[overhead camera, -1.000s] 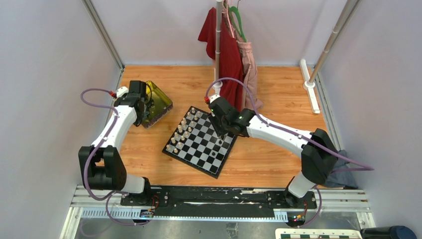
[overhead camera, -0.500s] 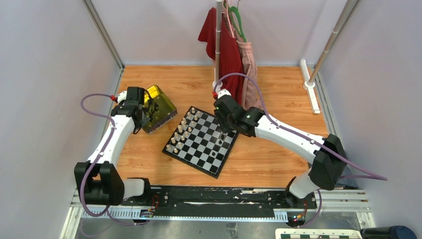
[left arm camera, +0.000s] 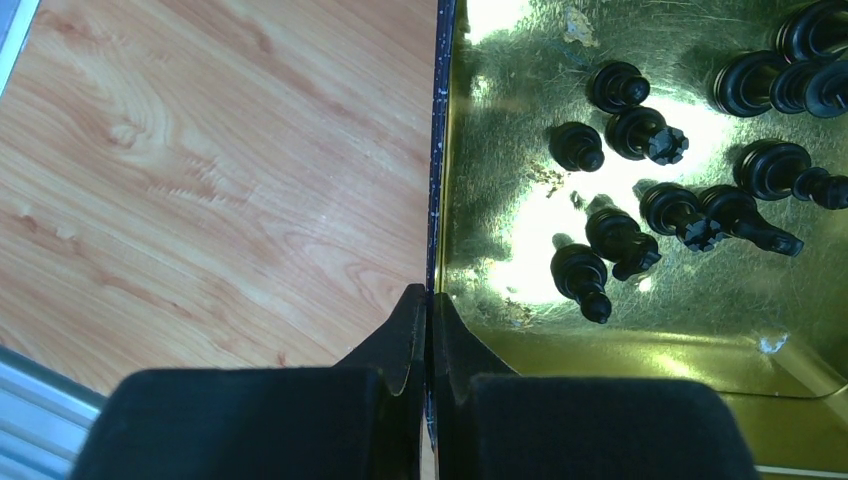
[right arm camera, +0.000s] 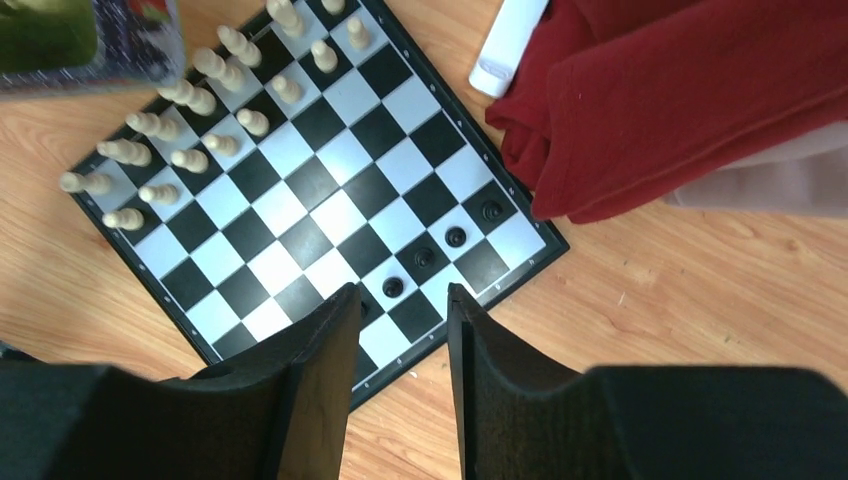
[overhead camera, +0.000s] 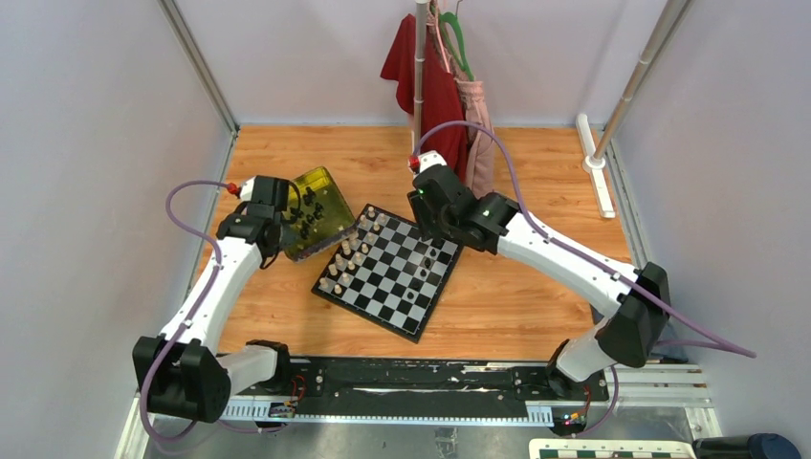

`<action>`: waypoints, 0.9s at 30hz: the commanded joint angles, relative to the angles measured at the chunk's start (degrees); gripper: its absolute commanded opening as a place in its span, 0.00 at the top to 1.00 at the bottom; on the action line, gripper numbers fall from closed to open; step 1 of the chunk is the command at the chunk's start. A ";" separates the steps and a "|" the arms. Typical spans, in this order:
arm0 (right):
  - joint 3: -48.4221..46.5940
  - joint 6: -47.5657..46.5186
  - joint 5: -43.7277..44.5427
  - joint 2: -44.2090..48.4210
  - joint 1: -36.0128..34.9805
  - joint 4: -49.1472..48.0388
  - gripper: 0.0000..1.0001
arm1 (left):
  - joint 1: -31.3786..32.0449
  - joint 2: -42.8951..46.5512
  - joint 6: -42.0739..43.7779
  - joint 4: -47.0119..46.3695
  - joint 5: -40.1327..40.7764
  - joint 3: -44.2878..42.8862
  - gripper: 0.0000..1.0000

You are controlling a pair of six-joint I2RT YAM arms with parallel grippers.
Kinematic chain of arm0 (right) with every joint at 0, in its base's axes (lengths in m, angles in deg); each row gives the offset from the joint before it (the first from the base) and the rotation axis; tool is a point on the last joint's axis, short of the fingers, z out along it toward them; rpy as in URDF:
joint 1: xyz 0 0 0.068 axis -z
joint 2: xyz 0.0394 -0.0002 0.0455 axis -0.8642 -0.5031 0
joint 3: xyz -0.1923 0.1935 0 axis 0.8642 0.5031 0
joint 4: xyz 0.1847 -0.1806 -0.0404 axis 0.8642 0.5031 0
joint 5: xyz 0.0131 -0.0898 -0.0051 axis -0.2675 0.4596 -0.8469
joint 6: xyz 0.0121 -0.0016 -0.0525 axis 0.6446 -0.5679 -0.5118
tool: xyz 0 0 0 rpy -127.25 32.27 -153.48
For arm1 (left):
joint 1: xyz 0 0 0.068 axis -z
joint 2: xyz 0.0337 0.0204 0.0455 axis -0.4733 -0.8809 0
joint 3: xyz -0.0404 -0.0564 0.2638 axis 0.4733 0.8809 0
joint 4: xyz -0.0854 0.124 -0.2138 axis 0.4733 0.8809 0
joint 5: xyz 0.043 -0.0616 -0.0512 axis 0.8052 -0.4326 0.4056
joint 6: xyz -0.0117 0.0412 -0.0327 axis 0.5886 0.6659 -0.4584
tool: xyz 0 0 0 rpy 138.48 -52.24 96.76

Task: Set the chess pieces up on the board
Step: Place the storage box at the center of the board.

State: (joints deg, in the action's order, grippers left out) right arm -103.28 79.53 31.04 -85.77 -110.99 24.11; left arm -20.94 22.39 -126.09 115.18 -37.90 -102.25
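Gold tray (overhead camera: pixel 330 189) swung nearer board (overhead camera: pixel 387 277) edge; left pincer (left arm camera: pixel 430 310) clamped on its rim; right pincer (right arm camera: pixel 402 292) part open, empty.

Chess pieces (left arm camera: pixel 615 232) in the tray (left arm camera: pixel 700 345) just left of the board (overhead camera: pixel 383 277), more on the board.

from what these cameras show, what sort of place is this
Probably a robot lab test cell, not a home: plain grey panel walls enclose a wood-grain tabletop, white-and-black left arm and right arm are bolted to a black metal rail, and a black-and-white chequered chessboard lies between them.
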 commanded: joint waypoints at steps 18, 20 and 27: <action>-23.48 0.62 2.36 -14.94 -3.34 6.59 0.55 | 7.74 7.69 1.85 -1.27 -4.78 1.23 1.00; -26.47 0.97 2.53 -16.72 -3.71 7.12 0.55 | 8.45 8.07 1.88 -1.19 -4.77 1.58 1.00; -36.28 1.86 2.74 -23.50 -4.86 10.00 0.55 | 10.38 9.34 1.67 -1.06 -4.39 2.36 1.00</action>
State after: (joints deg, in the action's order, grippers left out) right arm -134.87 79.99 32.39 -106.33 -114.49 30.36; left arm -11.60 30.17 -124.41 115.75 -41.77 -100.06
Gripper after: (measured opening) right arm 0.449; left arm 0.025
